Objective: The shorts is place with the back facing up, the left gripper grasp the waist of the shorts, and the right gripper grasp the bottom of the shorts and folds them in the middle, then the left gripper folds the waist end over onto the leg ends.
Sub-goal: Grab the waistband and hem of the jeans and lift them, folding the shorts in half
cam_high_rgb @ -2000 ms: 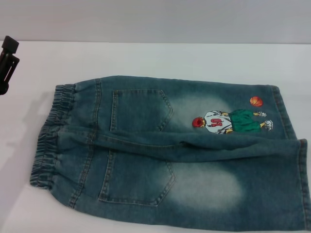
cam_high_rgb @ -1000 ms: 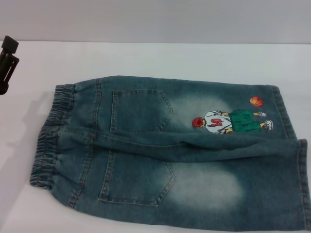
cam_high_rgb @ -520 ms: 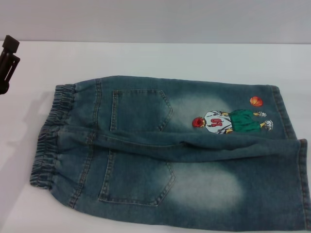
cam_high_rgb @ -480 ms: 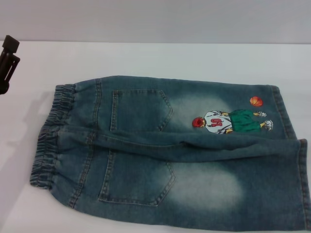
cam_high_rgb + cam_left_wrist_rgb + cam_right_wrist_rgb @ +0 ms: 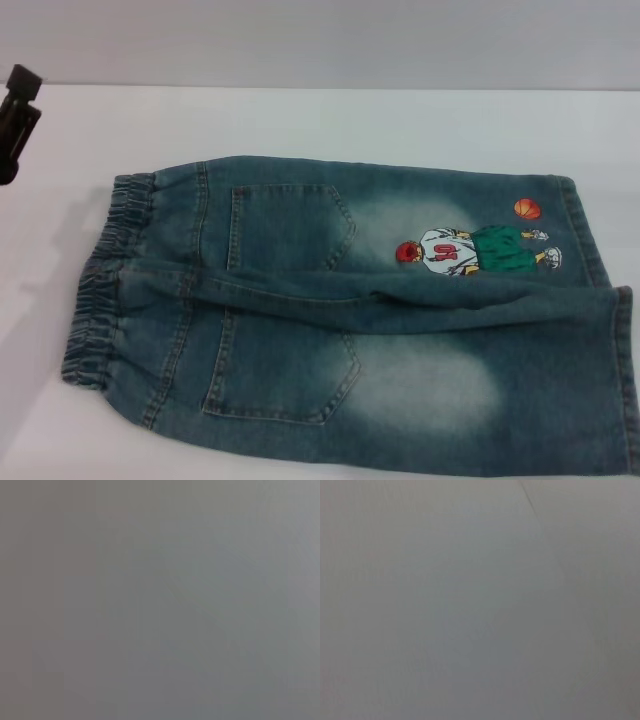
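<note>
Shorts (image 5: 350, 310): flat on white table (image 5: 330, 120), back up, long axis left to right; waist (image 5: 105, 280) at left, leg ends (image 5: 600, 300) at right; left gripper (image 5: 15, 120) nearer, well apart beyond waist, nothing between, jaw state cannot be told; right gripper unseen.

The denim shorts (image 5: 340, 310) are faded blue-green, with pale, almost white worn patches on the legs and darker blue along the gathered waistband (image 5: 105, 285) at the left of the frame. Toward the upper right, an embroidered basketball player (image 5: 470, 250) wears green shorts, a white shirt and a red cap, beside an orange ball (image 5: 527, 208). The table (image 5: 300, 120) is white. At the upper left edge, the left gripper (image 5: 15, 115) is black.
</note>
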Available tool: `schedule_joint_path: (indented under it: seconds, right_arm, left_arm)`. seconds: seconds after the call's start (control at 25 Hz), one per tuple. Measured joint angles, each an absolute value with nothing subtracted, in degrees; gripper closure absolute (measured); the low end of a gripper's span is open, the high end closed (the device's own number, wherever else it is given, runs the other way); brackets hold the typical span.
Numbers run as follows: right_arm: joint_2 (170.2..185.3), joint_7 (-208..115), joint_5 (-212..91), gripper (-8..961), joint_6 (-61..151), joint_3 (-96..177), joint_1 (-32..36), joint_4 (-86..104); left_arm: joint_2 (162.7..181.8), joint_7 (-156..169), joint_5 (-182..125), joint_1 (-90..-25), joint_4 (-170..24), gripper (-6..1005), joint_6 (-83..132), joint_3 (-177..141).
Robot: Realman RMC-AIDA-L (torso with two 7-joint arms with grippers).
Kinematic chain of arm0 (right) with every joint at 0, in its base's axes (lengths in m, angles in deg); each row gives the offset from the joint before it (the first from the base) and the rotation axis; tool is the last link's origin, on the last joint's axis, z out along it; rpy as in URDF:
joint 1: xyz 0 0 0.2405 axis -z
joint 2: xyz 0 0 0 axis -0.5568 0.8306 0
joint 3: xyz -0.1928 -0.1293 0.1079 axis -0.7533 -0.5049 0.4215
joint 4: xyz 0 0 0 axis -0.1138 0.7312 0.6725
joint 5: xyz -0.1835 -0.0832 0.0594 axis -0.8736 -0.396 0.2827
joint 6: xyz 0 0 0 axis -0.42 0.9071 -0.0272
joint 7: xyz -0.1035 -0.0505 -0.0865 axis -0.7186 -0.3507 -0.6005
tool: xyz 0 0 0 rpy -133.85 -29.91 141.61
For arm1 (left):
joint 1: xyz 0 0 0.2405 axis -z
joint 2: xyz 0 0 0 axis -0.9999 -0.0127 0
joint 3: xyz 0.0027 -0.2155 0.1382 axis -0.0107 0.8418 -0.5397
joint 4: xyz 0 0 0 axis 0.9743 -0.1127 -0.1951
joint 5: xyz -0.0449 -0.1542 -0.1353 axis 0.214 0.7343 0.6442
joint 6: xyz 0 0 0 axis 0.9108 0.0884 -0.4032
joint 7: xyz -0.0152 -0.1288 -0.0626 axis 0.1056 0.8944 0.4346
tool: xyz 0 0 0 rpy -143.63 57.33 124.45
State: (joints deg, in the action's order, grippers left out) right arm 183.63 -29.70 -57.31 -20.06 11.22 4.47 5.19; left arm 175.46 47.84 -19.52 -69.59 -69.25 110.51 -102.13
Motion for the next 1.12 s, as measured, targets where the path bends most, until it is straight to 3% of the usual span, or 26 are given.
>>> schedule_joint_path:
  seconds: [0.12, 0.2, 0.28, 0.32, 0.44, 0.48, 0.56, 0.6, 0.64, 0.76, 0.8, 0.92, 1.0, 1.12]
  right_arm:
    - [183.63, -29.7, -57.3, 394, -19.8, 11.2, 4.5, 5.2]
    - [183.63, -29.7, -57.3, 394, -19.8, 11.2, 4.5, 5.2]
    - [183.63, -29.7, -57.3, 394, -19.8, 11.2, 4.4, 5.1]
    - [183.65, -29.7, -57.3, 394, -19.8, 11.2, 4.3, 5.1]
    - [183.72, -29.7, -57.3, 394, -19.8, 11.2, 4.3, 5.2]
    - [183.72, -29.7, -57.3, 394, -19.8, 11.2, 4.3, 5.3]
    - [183.74, -29.7, -57.3, 395, -19.8, 11.2, 4.3, 5.4]
    - [183.76, -29.7, -57.3, 395, -19.8, 11.2, 4.3, 5.5]
    - [183.79, -29.7, -57.3, 395, -19.8, 11.2, 4.4, 5.5]
    - [183.82, -29.7, -57.3, 395, -19.6, 11.2, 4.5, 5.7]
    - [183.82, -29.7, -57.3, 395, -19.3, 11.2, 4.5, 5.8]
    - [183.82, -29.7, -57.3, 395, -17.7, 11.2, 4.5, 5.8]
    - [183.8, -29.7, -57.3, 395, -16.4, 11.2, 4.4, 5.8]
    - [183.74, -29.7, -57.3, 395, -14.9, 11.2, 4.2, 5.8]
  left_arm:
    - [175.18, 48.9, -19.6, -69.3, -69.1, 168, 110.4, -102.6]
    - [172.98, 53.9, -19.6, -68.1, -67.6, 168, 109.7, -104.7]
    - [172.09, 55.4, -19.6, -67.8, -67.2, 168, 109.2, -105.4]
    - [169.62, 59.9, -20.2, -66.7, -66.3, 168, 108.0, -107.5]
    - [166.19, 66.4, -23.1, -64.9, -65.6, 168, 106.6, -108.7]
    - [166.19, 66.4, -23.1, -64.9, -65.6, 168, 106.6, -108.7]
    - [161.84, 74.9, -29.1, -62.8, -65.1, 168, 105.8, -108.4]
    - [160.64, 77.0, -30.9, -62.3, -64.9, 168, 105.7, -108.2]
    - [160.64, 77.0, -30.9, -62.3, -64.9, 168, 105.7, -108.2]
    - [156.24, 86.9, -40.3, -61.6, -62.2, 169, 105.0, -105.5]
    - [155.43, 89.1, -43.0, -61.6, -61.4, 169, 104.8, -104.3]
    - [155.43, 89.1, -43.0, -61.6, -61.4, 169, 104.8, -104.3]
    - [152.74, 100.3, -63.2, -61.9, -55.5, 169, 104.5, -94.6]
    - [152.49, 102.4, -67.0, -61.9, -54.6, 169, 104.4, -92.9]
